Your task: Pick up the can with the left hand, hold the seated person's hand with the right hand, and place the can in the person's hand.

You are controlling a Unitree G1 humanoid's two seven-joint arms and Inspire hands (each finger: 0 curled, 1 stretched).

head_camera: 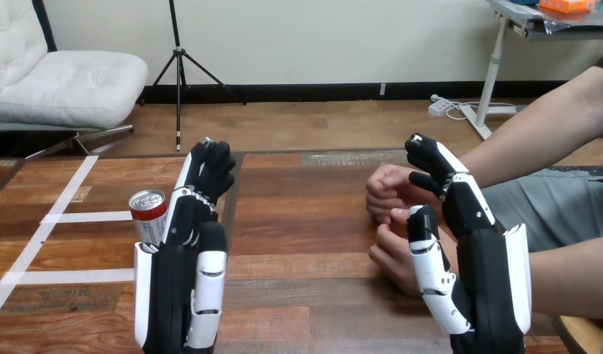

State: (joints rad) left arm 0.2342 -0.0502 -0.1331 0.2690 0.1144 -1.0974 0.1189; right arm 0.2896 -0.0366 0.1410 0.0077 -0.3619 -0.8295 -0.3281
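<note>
Three steps make up this job, and we judge none of them finished; the red metal drink can with a silver top (147, 210) stands upright on the brown wooden plank table (298, 221) at the view's left, not lifted. Our left hand (186, 247) sits just beside the can, on its right as we look, and hides part of the can's side; its fingers reach forward, nearly straight with a slight bend at the tips, and we see none wrapped round the can; whether the palm touches it we cannot tell. Our right hand (477, 251) stands upright at the view's right, fingers loosely extended and thumb out toward the view's middle, holding nothing that we can see. The seated person's two hands lie close together just left of it; the person's farther hand (387, 192) is curled into a loose fist, and the person's nearer hand (390, 257) is curled below it; our thumb overlaps the nearer one, but we see no finger closed round either; touching or apart, we cannot say. By our reckoning the work is at its start: the can must be gripped and raised; the person's hand must be taken in our right; that hand would need to open; then the can goes into it.
</note>
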